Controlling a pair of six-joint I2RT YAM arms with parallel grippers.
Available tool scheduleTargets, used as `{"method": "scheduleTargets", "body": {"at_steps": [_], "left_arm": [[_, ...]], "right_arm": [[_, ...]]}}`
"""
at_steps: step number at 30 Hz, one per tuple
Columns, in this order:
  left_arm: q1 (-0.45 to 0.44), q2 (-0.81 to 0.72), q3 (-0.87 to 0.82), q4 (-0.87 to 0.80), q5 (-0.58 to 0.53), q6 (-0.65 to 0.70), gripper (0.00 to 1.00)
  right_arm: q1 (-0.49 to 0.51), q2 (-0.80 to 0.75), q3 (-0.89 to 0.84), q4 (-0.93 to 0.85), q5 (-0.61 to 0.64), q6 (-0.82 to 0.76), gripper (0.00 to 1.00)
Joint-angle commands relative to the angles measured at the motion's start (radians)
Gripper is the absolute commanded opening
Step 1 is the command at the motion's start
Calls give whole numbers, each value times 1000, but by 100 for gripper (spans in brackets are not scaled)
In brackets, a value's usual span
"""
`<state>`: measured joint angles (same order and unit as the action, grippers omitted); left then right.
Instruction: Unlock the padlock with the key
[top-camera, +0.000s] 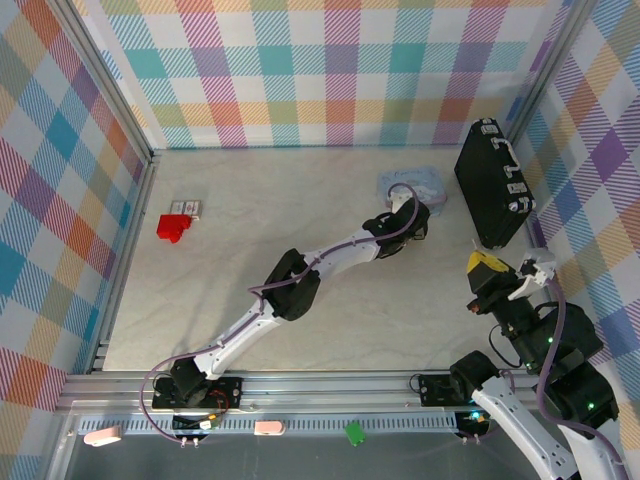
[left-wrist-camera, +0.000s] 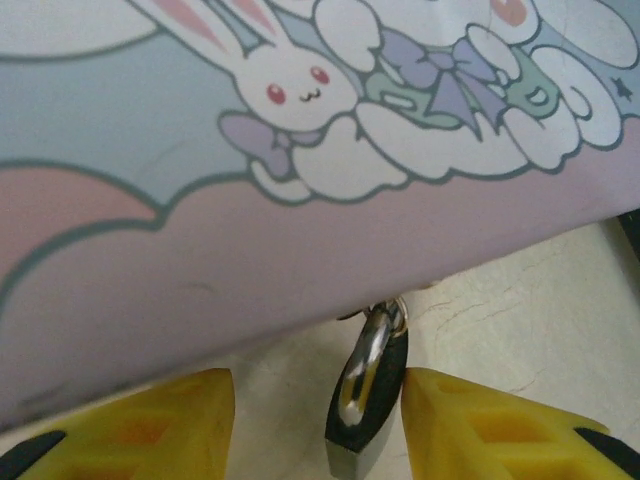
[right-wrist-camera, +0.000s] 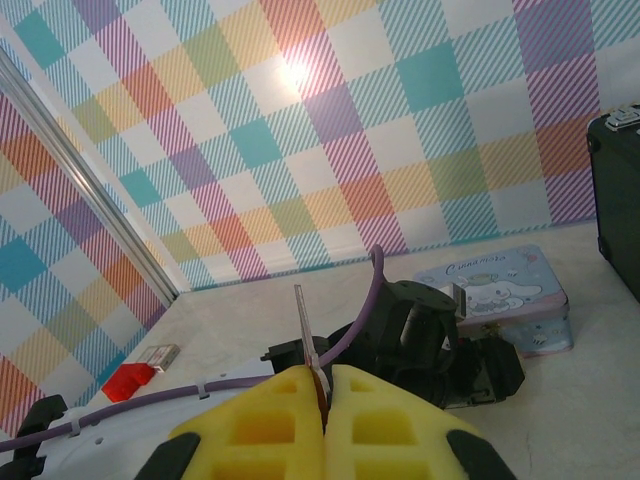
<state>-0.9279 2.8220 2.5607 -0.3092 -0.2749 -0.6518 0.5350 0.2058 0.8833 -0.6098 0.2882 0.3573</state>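
Found left pincer (left-wrist-camera: 318, 400) spread, with the padlock (left-wrist-camera: 365, 390) between its yellow fingers (left-wrist-camera: 150, 425): just beside one finger, clear of the other, so not clamped. Could not tell whether the nearer finger touched it. Noted padlock hanging by its silvery shackle (left-wrist-camera: 372, 335) from the lower edge of the light blue tin (left-wrist-camera: 300, 200) directly ahead of that pincer, dark body down toward the worktop (left-wrist-camera: 520, 300). Saw shackle apparently seated in the body; judged lock not yet opened.

Found right pincer (right-wrist-camera: 325, 378) pressed together on the key (right-wrist-camera: 304, 325), thin blade projecting straight out beyond the fingertips. Noted tin well ahead of this pincer and somewhat to its right, hence key well apart from padlock.

Judged progress: key secured, padlock approached and bracketed. Left to do: clamp and steady padlock, bring key across, enter keyway, turn, free shackle. Could not make out the keyway; judged alignment of blade to slot the delicate part.
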Motion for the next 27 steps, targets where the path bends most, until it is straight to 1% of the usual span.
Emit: {"method": "scheduleTargets", "body": {"at_steps": [1, 5, 9, 11, 12, 15, 18, 23, 27], "left_arm": [[-6, 52, 22, -19, -17, -8, 43], [-5, 65, 22, 19, -13, -16, 37], [-5, 56, 18, 22, 3, -6, 26], [-4, 28, -14, 22, 6, 11, 20], [-3, 2, -51, 61, 5, 22, 18], [11, -104, -221, 128, 19, 41, 11], [35, -229, -425, 202, 35, 53, 6], [74, -437, -752, 315, 38, 111, 5], [122, -592, -991, 376, 98, 116, 5]], "right_arm": [[-3, -18, -5, -12, 12, -6, 0], [-3, -20, -4, -21, 11, -3, 0], [-3, -20, -9, -22, 12, -3, 0], [-3, -17, -12, -21, 11, -1, 0], [-3, -14, -19, -22, 10, 0, 0], [-3, 11, -34, -34, 10, 22, 0], [-3, 46, -62, -37, -6, 58, 0], [-3, 96, -125, 28, -74, 117, 0], [-3, 210, -155, 60, -142, 171, 0]]}}
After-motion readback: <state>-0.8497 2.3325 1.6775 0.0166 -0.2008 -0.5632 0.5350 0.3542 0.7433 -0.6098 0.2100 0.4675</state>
